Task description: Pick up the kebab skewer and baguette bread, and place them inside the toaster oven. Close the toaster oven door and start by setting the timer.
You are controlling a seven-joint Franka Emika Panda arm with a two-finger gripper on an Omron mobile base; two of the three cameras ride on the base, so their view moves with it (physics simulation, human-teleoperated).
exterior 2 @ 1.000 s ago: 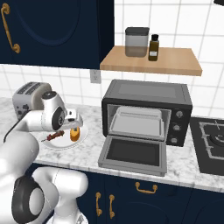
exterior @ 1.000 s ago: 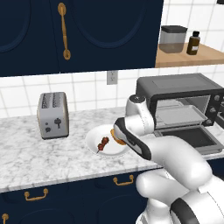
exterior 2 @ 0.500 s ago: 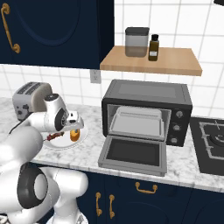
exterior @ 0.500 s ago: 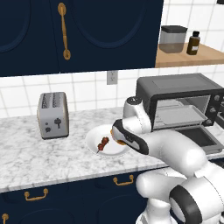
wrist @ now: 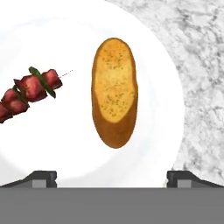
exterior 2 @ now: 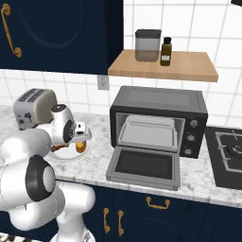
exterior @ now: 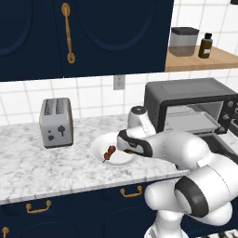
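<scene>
Golden-orange oval baguette loaf (wrist: 114, 98), speckled crust, stubby with rounded ends, lies flat near the middle of a smooth round white plate (wrist: 157, 65). Beside it on the same plate, apart from the loaf: thin kebab skewer (wrist: 30, 89) threaded with dark red-brown meat cubes and slivers of green. Plate sits on the grey-veined white marble bench (exterior: 28, 169). Gripper (wrist: 112, 177) hangs directly over the plate, jaws spread wide with nothing between them, dark tips flanking the loaf's near end. To the plate's right, the boxy dark grey toaster oven (exterior 2: 158, 101), its drop-down door (exterior 2: 144, 166) lying open and flat, pale metal tray inside. To the left, a small brushed-silver two-slot toaster (exterior: 56, 122).
</scene>
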